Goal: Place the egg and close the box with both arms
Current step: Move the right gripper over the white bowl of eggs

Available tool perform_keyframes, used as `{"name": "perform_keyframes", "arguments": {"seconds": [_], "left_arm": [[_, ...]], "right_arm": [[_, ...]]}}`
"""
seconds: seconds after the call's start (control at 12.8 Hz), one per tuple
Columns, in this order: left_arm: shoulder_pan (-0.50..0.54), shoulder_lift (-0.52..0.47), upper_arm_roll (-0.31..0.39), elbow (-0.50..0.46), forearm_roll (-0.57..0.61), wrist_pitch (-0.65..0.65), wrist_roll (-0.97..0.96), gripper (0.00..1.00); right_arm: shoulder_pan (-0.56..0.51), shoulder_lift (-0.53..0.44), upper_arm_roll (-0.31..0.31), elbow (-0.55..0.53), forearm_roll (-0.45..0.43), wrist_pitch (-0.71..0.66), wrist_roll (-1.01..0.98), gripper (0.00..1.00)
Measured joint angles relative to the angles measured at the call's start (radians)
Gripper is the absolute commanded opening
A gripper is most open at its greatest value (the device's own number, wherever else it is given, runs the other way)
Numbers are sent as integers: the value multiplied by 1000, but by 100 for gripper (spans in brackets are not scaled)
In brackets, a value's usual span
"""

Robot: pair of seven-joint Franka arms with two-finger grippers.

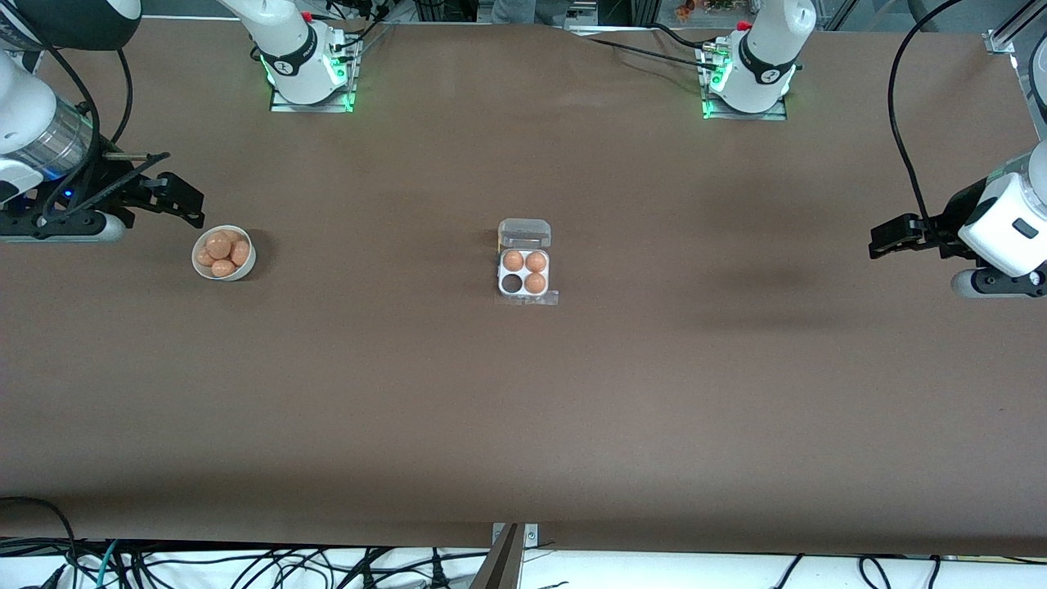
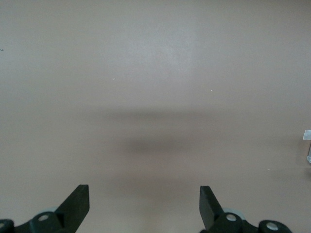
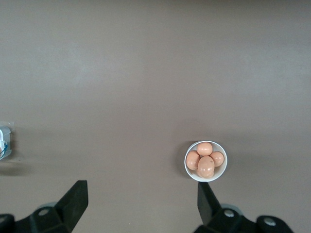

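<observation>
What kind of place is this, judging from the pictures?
Probably a robotics lab test bench: two arms bolted to a brown table, the open left gripper and right gripper waiting, with a staged egg box, a bowl of eggs and loose cables.

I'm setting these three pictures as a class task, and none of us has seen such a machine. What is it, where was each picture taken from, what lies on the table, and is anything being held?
These are two robot arms bolted along one edge of a brown table. The wide picture looks down from a high camera facing them. The other two come from cameras on each arm's wrist, with the black claw tips showing. In the middle lies an open egg carton holding three eggs, one cell empty. Toward the right arm's end sits a white bowl of eggs. The right claw hangs beside the bowl and the left claw hangs over bare table. Both are open and hold nothing.
</observation>
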Motion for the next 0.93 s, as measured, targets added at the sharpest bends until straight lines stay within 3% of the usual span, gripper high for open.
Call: {"name": "perform_keyframes", "arguments": {"seconds": [0.31,0.62,0.93], "left_arm": [[1,1,0,0,0,3,0,100],[4,2,2,0,0,4,0,100],[4,2,2,0,0,4,0,100]], "right_arm": [[0,27,0,-14,-4,-17,-5,100],[-7,154,-25,-36,-15,-54,-5,100],[-18,160,-92,-210,-15,134,-42,100]]}}
